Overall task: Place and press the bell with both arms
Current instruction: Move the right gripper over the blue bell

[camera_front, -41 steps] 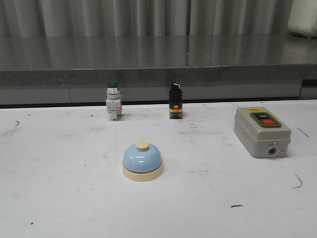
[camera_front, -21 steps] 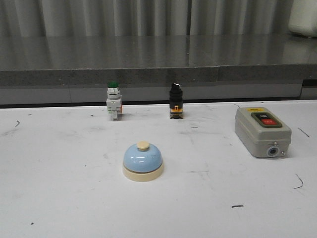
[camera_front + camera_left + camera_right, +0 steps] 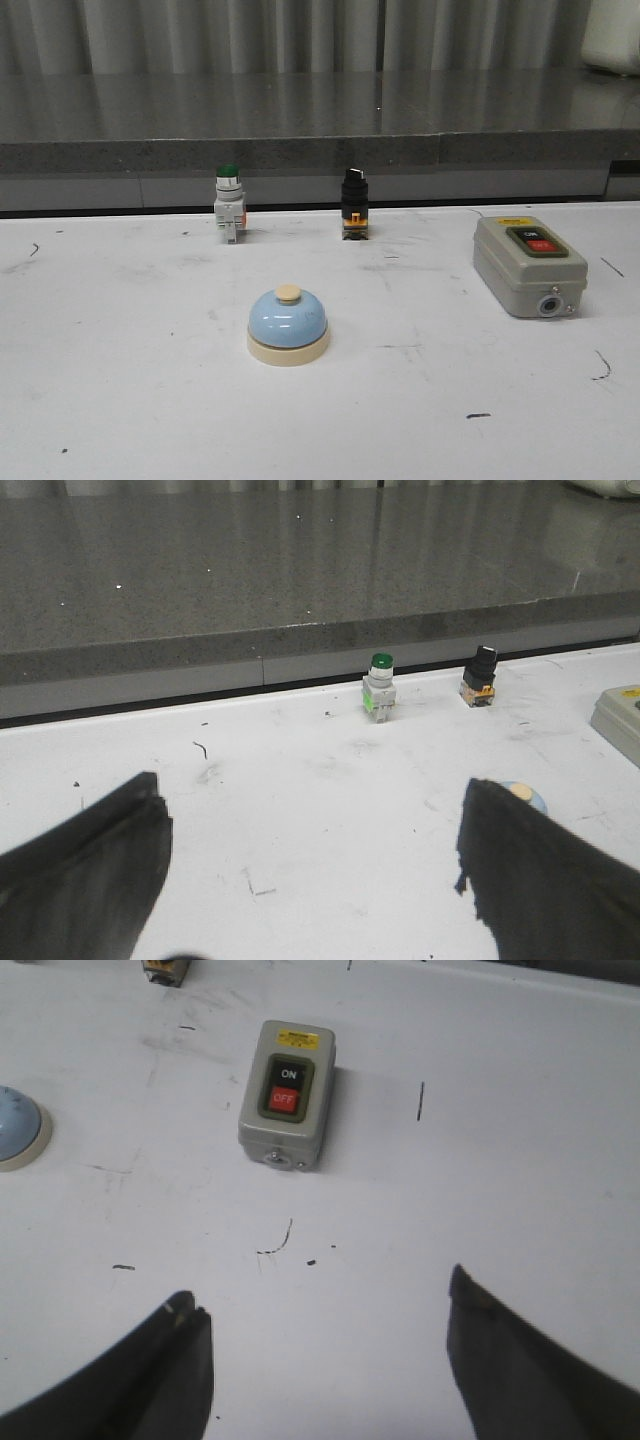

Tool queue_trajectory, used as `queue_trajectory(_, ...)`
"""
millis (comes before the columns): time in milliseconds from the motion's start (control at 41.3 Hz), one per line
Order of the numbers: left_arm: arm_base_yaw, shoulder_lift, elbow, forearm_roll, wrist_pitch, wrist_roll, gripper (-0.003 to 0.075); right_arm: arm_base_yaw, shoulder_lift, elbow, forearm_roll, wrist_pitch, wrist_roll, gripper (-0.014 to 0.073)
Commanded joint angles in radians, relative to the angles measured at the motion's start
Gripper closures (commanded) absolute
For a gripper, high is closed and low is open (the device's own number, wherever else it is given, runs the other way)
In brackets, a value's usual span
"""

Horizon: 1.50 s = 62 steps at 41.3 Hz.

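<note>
Nothing has moved since the earlier frames: the bell (image 3: 288, 326) sits upright on the white tabletop (image 3: 120, 400), near its middle, with no arm in the front view. To do the step well, one claw should come down astride the cream base and grip it evenly, leaving the knob free for the other to press straight down (a judgement). Only the wrist views show the left claw (image 3: 310, 880) and right claw (image 3: 325, 1360), both spread wide and empty, the left's also catching the bell half hidden behind one finger.
</note>
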Motion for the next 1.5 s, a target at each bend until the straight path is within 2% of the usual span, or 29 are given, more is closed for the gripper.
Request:
queue_trajectory(0,0.003,0.024,-0.009,-0.006,-0.081,0.001,0.0154,0.029,0.049,-0.076,-0.006,-0.028,-0.028,0.0073)
queue_trajectory(654,0.003,0.024,0.039,-0.006,-0.082,0.001,0.0154,0.257,0.348,-0.317,-0.007,0.024,-0.072,0.0074)
queue_trajectory(993,0.003,0.024,0.039,-0.006,-0.082,0.001,0.0154,0.423,0.533,-0.52,-0.007,0.014,-0.081,0.0078)
queue_trajectory(1114,0.003,0.024,0.039,-0.006,-0.082,0.001,0.0154,0.463,0.605,-0.594,-0.007,0.013,-0.081,0.0181)
queue_trajectory(1332,0.003,0.024,0.039,-0.006,-0.082,0.001,0.0154,0.499,0.715,-0.687,-0.007,-0.006,-0.081,0.0513)
queue_trajectory(1477,0.003,0.024,0.039,-0.006,-0.082,0.001,0.0154,0.499,0.776,-0.715,-0.004,-0.008,-0.081,0.0641)
